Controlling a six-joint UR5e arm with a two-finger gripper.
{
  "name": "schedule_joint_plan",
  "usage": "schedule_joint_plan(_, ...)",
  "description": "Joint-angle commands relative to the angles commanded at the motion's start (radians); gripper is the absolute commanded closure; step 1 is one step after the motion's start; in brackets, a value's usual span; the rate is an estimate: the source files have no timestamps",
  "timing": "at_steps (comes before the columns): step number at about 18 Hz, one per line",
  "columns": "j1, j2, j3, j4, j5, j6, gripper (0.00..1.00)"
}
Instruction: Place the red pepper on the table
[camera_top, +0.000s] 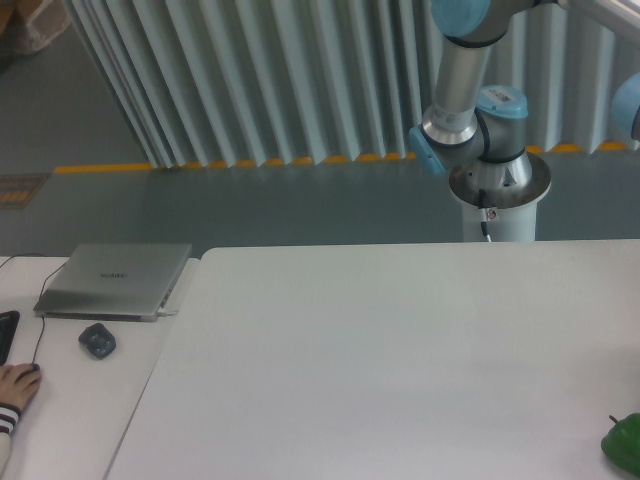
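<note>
Of myself I see only the lower arm: a grey tube with pale blue joint caps rising from a white pedestal base just behind the far edge of the table. The arm runs up and out of the top of the picture, so my pincer is out of sight, and I cannot tell whether it is open, closed or gripping anything. A second pale blue joint shows at the right edge, above the table, cut off by the frame.

The red pepper does not show anywhere in this view; I cannot say where it is.

The table is a broad white top filling most of the lower picture. At its near right corner a green pepper sits on the surface, cut by the frame so that only its left part shows, with a thin dark stem sticking up at its left.

Left of the table, touching or nearly touching its edge, stands a narrower white desk. On it lies a closed grey laptop, close to the table's far left corner. In front of the laptop sits a small dark mouse. At the desk's left edge a person's hand with a striped cuff rests, beside a dark object mostly cut off.
</note>
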Motion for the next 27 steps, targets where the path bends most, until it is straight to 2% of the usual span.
schedule_joint_plan(6,-0.006,-0.005,-0.008,0.003,-0.003,-0.002,0.0)
schedule_joint_plan(10,0.031,0.009,-0.037,0.047,-0.055,0.005,0.0)
schedule_joint_plan(17,0.008,0.017,-0.028,0.097,-0.055,-0.081,0.0)
schedule_joint_plan(18,0.006,0.027,-0.044,0.106,-0.063,-0.084,0.0)
schedule_joint_plan(19,0.018,0.038,-0.043,0.142,-0.06,-0.066,0.0)
schedule_joint_plan(21,0.028,0.044,-0.055,0.155,-0.058,-0.061,0.0)
schedule_joint_plan(23,0.029,0.058,-0.069,0.193,-0.055,-0.096,0.0)
schedule_joint_plan(25,0.073,0.061,-0.066,0.19,-0.051,-0.101,0.0)
schedule_joint_plan(27,0.127,0.058,-0.038,0.158,0.024,-0.002,0.0)
